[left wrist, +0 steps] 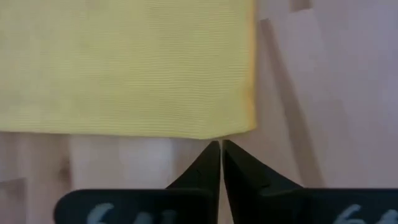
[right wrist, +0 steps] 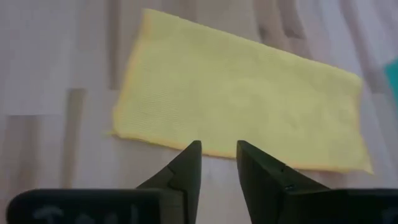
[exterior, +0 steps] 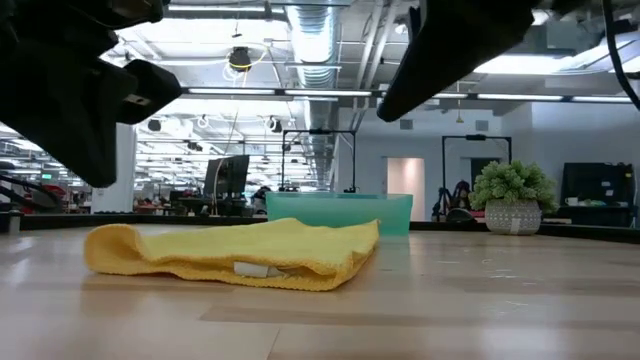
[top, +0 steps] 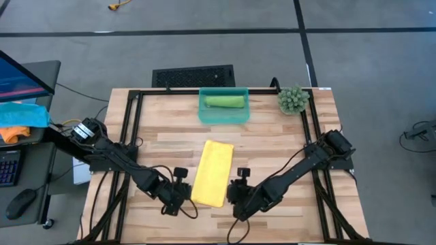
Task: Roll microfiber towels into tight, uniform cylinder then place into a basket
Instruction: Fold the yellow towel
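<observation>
Both claws sit at the near end of the flat yellow towel, holding nothing.

The left claw (left wrist: 220,149) has its fingers pressed together, tips just short of the yellow towel's (top: 212,173) near left corner and empty. The right claw (right wrist: 217,152) stands part open with a clear gap between its fingers, poised just right of the towel's right edge and gripping nothing. The towel lies flat and folded lengthwise on the wooden counter (top: 272,139), running from between the two claws toward the far side; from table height its near end looks slightly rumpled. Farther off, at the far edge of the counter, the teal basket (top: 223,116) holds the rolled green towel (top: 225,101). A small potted plant (top: 293,99) stands just right of the basket.
</observation>
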Tool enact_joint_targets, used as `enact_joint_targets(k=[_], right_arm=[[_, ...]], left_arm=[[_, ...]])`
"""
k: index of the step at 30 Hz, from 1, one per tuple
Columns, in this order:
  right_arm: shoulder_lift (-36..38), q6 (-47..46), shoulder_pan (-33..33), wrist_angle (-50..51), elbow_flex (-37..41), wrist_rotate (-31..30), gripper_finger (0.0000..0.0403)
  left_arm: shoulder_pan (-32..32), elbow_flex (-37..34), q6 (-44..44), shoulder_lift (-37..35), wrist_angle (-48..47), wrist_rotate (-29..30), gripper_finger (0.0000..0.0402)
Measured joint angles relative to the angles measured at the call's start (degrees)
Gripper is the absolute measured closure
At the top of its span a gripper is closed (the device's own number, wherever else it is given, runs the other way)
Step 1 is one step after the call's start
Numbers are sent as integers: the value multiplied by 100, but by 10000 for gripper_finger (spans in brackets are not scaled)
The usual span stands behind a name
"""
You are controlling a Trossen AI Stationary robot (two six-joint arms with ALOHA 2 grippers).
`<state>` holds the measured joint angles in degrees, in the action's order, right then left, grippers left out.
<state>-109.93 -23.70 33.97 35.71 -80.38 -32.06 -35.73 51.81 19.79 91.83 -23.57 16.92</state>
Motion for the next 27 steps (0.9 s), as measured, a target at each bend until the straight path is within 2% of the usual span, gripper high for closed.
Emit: enact_joint_targets(k=[4, 9, 14, 19, 23, 27], right_arm=[[0, 165, 3, -224, 0, 200, 253], [0, 177, 3, -377, 0, 209, 214], [0, 547, 3, -818, 101, 222, 195], [-4, 1303, 3, -1668, 442, 331, 195], [-4, 1528, -37, -2231, 693, 670, 202], [-4, 1659, -115, -2765, 814, 940, 208]], left_arm=[[0, 0, -56, 0, 171, -294, 360], [0, 2, -18, 2, 280, -312, 316], [0, -62, -254, 2, 617, -275, 282], [-117, -146, -600, 7, 765, -195, 274], [-269, -145, -803, 49, 810, 214, 278], [-289, -146, -1072, 355, 1058, 280, 282]])
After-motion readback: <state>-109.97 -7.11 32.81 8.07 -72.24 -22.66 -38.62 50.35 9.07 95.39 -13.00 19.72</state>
